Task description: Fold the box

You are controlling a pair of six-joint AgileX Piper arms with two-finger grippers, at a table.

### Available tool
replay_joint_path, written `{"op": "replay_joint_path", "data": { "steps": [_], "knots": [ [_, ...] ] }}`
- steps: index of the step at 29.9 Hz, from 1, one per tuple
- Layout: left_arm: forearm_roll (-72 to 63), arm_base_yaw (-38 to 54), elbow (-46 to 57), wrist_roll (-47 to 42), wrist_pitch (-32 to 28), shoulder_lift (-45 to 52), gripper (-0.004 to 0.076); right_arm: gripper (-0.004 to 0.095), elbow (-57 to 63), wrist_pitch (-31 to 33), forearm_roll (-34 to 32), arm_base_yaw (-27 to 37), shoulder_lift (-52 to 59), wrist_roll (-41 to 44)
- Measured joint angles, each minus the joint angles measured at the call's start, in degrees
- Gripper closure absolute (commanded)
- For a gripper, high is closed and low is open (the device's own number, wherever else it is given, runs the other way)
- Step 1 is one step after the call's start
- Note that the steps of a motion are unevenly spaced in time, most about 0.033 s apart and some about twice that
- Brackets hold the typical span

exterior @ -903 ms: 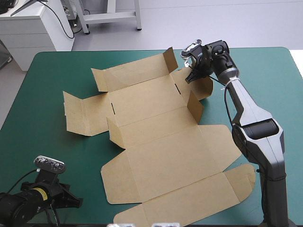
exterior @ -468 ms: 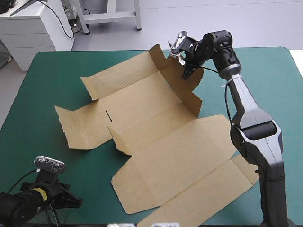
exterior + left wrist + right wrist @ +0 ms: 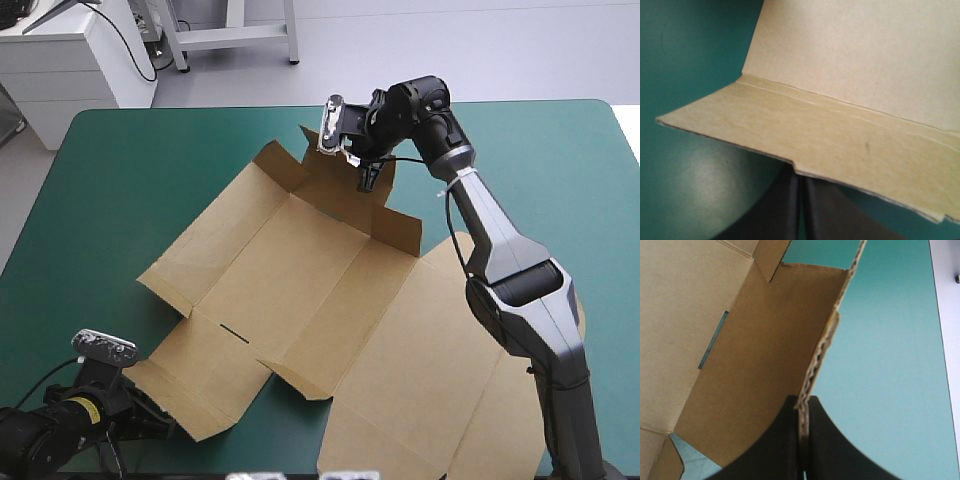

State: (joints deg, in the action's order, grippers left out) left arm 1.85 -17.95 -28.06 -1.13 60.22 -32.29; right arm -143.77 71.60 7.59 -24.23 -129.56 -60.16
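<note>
Worktop (image 3: pixel 110 190): teal-green cover, bare along its far and left sides.

Box (image 3: pixel 300 290): one cut sheet of brown board, opened out and lying aslant across the middle of the worktop, from the near left corner toward the far right. Most panels lie flat. A narrow slot (image 3: pixel 232 331) shows in the near left panel. At the far end one wall panel (image 3: pixel 345 195) stands raised off the cover.

Right tool (image 3: pixel 368 176): reaches in over the far side of the worktop and is clamped on the raised wall panel. In the right wrist view its black fingers (image 3: pixel 775 450) are all but closed, with the corrugated edge of the board pinched between them.

Left tool (image 3: pixel 158 425): low at the near left corner of the worktop. In the left wrist view its fingers meet in one pointed arch, closed on nothing. The box's end flap (image 3: pixel 840 135) lies across and over their tips, which are hidden beneath it.
</note>
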Motion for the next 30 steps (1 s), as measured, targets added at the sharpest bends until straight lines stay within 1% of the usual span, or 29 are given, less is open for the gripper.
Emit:
{"op": "replay_joint_path", "data": {
  "steps": [4, 13, 20, 25, 30],
  "knots": [
    [0.0, 0.0, 0.0, 0.0, 0.0, 0.0, 0.0731, 0.0929, 0.0, 0.0, -0.1, -1.2, 0.1, -0.8],
    [0.0, 0.0, 0.0, 0.0, 0.0, 0.0, 0.0731, 0.0929, -0.1, -1.8, -0.5, -7.3, 0.2, -7.7],
    [0.0, 0.0, 0.0, 0.0, 0.0, 0.0, 0.0731, 0.0929, -0.1, -3.4, -0.9, -11.8, 0.2, -14.7],
    [0.0, 0.0, 0.0, 0.0, 0.0, 0.0, 0.0731, 0.0929, -0.1, -4.9, -0.3, -13.3, 0.2, -17.6],
    [0.0, 0.0, 0.0, 0.0, 0.0, 0.0, 0.0731, 0.0929, -0.1, -5.1, -0.1, -13.7, 0.2, -18.2]
  ]
}}
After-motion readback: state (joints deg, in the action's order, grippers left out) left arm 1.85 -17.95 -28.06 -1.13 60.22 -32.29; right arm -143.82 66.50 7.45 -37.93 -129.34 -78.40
